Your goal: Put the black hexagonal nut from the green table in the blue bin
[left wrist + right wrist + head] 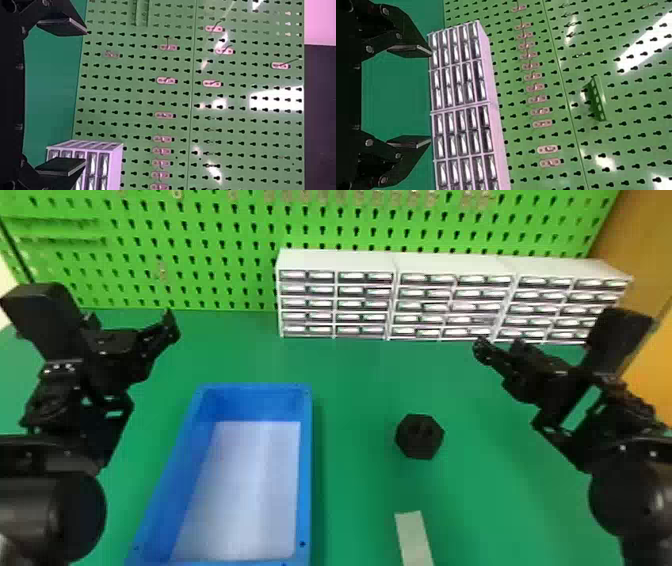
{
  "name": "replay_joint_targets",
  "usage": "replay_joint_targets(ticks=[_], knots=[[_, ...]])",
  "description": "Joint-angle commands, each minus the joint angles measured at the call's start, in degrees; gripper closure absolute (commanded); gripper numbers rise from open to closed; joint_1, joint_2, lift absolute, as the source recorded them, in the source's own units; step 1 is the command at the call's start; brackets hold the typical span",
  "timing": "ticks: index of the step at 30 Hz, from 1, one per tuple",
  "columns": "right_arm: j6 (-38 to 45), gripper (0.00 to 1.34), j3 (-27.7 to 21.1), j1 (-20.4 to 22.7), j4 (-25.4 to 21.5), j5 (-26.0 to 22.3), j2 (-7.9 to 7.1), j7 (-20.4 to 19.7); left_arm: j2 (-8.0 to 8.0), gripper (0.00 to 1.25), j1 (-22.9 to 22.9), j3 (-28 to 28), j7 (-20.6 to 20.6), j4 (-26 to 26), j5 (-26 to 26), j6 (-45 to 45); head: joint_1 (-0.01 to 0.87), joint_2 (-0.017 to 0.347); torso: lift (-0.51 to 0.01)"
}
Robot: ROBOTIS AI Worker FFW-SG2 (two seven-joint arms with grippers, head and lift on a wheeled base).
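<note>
The left tool (84,96) is wide open and the right tool (430,96) partly open, gripping nothing, seemingly poised for a grasp; the black hexagonal nut (419,444) lies on the green worktop (360,390), left of the right tool, probably for easy reach; the blue bin (306,470) sits right of the left tool, likely to shorten the carry; neither shows legible writing.

In the head view, the left arm (60,510) is sitting at 8 o'clock, its gripper (131,321) angling towards 1 o'clock. The right arm (635,490) is sitting at 4 o'clock, its gripper (500,344) angling towards 10 o'clock. The left gripper is standing wide open, the right one partly open.
</note>
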Motion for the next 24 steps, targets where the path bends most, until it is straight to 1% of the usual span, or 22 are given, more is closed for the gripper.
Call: replay_joint_targets(ticks=[1, 5, 10, 18, 24], knots=[[0.09, 0.49, -0.32, 0.18, 0.00, -0.18, 0.09, 0.00, 0.00, 0.13, -0.05, -0.02, 0.01, -0.06, 0.00, 0.00, 0.692, 0.008, -0.097], [1.41, 0.49, -0.41, 0.09, -0.52, -0.26, 0.09, 0.00, -0.09, 0.13, 0.30, 0.24, 0.01, -0.06, 0.00, 0.00, 0.692, 0.008, -0.097], [7.03, 0.49, -1.11, -0.08, -2.98, 1.14, 0.00, 0.00, -0.09, 0.13, 0.39, 0.42, -0.08, -0.06, 0.00, 0.00, 0.692, 0.008, -0.097], [22.68, 0.49, -1.46, -0.61, -8.43, 2.20, -0.88, -2.37, -0.09, 0.13, 0.39, 0.33, 0.01, -0.06, -0.35, 0.00, 0.692, 0.008, -0.097], [34.98, 0.49, -0.93, -1.49, -11.60, 4.66, -1.23, -2.37, -0.09, 0.13, 0.39, 0.42, 0.01, -0.06, -0.35, 0.00, 0.692, 0.008, -0.097]])
